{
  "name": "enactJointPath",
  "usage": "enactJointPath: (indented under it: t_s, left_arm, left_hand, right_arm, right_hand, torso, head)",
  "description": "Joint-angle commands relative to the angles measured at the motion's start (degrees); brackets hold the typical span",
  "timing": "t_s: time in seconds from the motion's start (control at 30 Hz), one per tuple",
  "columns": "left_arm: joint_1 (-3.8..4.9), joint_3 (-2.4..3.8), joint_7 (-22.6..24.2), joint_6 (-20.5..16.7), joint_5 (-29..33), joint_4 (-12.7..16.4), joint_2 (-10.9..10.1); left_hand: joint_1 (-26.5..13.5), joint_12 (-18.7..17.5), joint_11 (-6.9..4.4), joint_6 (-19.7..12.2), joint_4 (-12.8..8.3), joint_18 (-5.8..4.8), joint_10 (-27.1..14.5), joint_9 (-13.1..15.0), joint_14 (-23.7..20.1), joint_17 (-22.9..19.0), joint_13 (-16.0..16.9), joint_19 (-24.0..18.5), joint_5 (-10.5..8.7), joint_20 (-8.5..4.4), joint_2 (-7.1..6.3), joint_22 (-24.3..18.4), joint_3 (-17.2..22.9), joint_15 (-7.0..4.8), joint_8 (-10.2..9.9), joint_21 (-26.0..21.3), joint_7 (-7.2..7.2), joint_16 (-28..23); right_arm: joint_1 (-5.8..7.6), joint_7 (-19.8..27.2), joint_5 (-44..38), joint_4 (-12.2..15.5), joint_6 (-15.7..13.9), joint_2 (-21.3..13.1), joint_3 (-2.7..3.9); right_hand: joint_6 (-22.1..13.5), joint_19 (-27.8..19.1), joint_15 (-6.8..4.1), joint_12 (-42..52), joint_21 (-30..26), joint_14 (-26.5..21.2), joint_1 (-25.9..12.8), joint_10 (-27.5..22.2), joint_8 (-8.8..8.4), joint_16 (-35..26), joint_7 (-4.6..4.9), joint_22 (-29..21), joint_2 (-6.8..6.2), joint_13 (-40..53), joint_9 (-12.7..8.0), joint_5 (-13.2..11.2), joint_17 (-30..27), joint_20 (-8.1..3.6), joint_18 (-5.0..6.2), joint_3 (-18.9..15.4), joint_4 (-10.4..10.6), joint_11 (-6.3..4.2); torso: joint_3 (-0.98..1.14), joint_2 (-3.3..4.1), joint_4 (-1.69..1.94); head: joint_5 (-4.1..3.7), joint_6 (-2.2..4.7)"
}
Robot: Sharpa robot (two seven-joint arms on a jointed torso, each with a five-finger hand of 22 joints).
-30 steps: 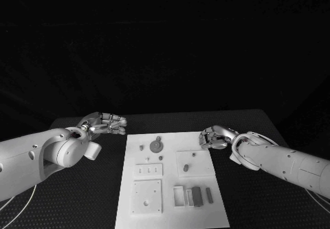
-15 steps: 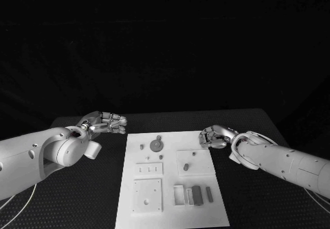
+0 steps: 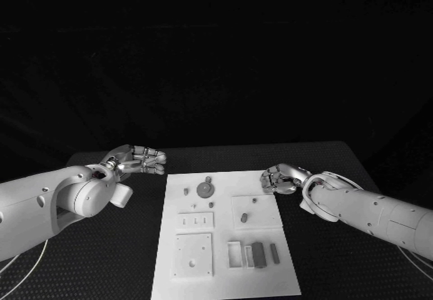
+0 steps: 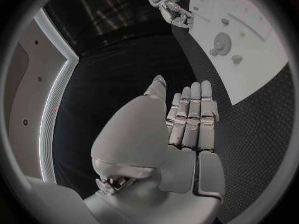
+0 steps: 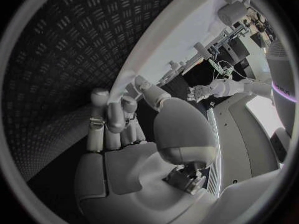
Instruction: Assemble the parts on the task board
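Fingers [image 3: 149,159] of both hands look curled, seemingly holding nothing.

Nothing readable here — no text, labels, brand marks or numbers on the task board [image 3: 226,237], its parts, the arms or the table [image 3: 343,262]. The board just has plain cutouts and small holes, no lettering that I can make out in any view — too small and dim to read anyway.
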Motion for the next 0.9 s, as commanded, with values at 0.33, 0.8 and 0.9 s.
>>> enactJointPath:
  t_s: [0.33, 0.8, 0.9]
  left_arm:
    - [0.02, 0.04, 0.6, 0.92, -0.27, 0.24, -0.07]
    - [0.02, 0.04, 0.53, 0.93, -0.41, 0.32, -0.22]
    - [0.02, 0.04, 0.53, 0.92, -0.43, 0.32, -0.22]
  left_hand:
    - [0.29, -0.39, -0.01, 0.5, -0.01, 0.9, 0.23, 0.01, 0.44, 0.12, 0.05, 0.14, 0.12, 0.2, 0.21, 0.09, 0.19, -0.09, 0.09, -0.2, 0.98, -0.34]
    - [0.3, -0.4, -0.02, 0.5, -0.01, 0.9, 0.27, 0.01, 0.45, 0.17, 0.06, 0.14, 0.12, 0.19, 0.2, 0.11, 0.17, -0.1, 0.09, -0.22, 0.97, -0.38]
    - [0.31, -0.4, -0.03, 0.51, -0.02, 0.9, 0.28, 0.01, 0.45, 0.18, 0.06, 0.15, 0.12, 0.19, 0.2, 0.11, 0.16, -0.1, 0.09, -0.22, 0.96, -0.39]
  right_arm:
    - [-0.07, -0.77, -1.17, -0.54, -0.76, 0.42, 0.01]
    - [-0.07, -1.35, -1.66, -0.48, -2.24, 0.51, 0.01]
    - [-0.07, -1.3, -1.66, -0.07, -2.75, 0.4, 0.01]
  right_hand:
    - [4.44, -0.14, 0.03, 0.5, 0.51, 0.05, -0.45, 0.32, 1.07, 0.41, 1.89, 1.14, 1.82, 0.04, 0.3, -0.31, -0.07, -0.34, 1.66, -0.54, -0.04, 0.22]
    - [6.26, -0.15, -0.49, 0.48, 0.63, 0.25, -0.93, 0.63, 1.59, 0.47, 1.29, 1.1, 4.14, -0.11, 0.63, -0.3, -0.07, -0.39, 1.66, -0.29, -0.03, -0.35]
    - [6.32, -0.16, -0.53, 0.47, 0.65, 0.31, -0.9, 0.65, 1.58, 0.5, 1.25, 1.1, 4.38, -0.12, 0.64, -0.3, 0.01, -0.4, 1.66, -0.24, -0.06, -0.39]
  torso:
    - [0.0, -0.01, -0.03]
    - [0.01, 0.0, -0.03]
    - [0.02, -0.03, -0.04]
  head:
    - [0.04, -0.22]
    - [0.0, -0.36]
    - [0.01, -0.35]
